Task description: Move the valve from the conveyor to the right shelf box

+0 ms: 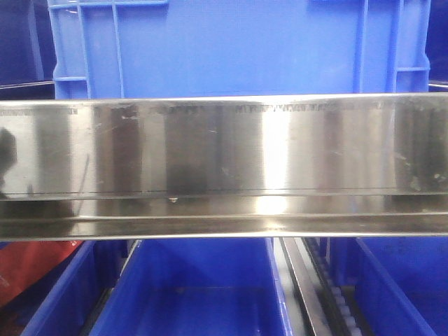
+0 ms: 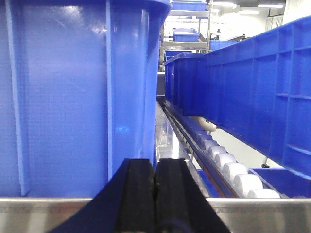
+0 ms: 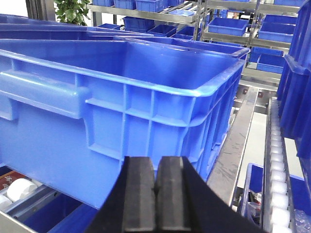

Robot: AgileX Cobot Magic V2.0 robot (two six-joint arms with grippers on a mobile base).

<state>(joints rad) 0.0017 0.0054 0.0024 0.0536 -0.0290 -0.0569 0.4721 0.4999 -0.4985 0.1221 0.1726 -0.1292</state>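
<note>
Both black-padded claws, left [image 2: 155, 194] and right [image 3: 155, 194], pressed closed, empty | no valve visible | facing shiny scratched stainless-steel shelf rail [image 1: 224, 164] | advice: return to conveyor, open wide before gripping.

The right shelf [image 1: 224, 161] has a front rail of brushed, scratched, mirror-bright steel, the blue crates [image 3: 126, 97] above and below it are smooth, slightly glossy moulded plastic, the rollers [image 2: 233, 170] look white and satiny, and the gripper pads [image 3: 155, 194] are matt black rubber.
</note>
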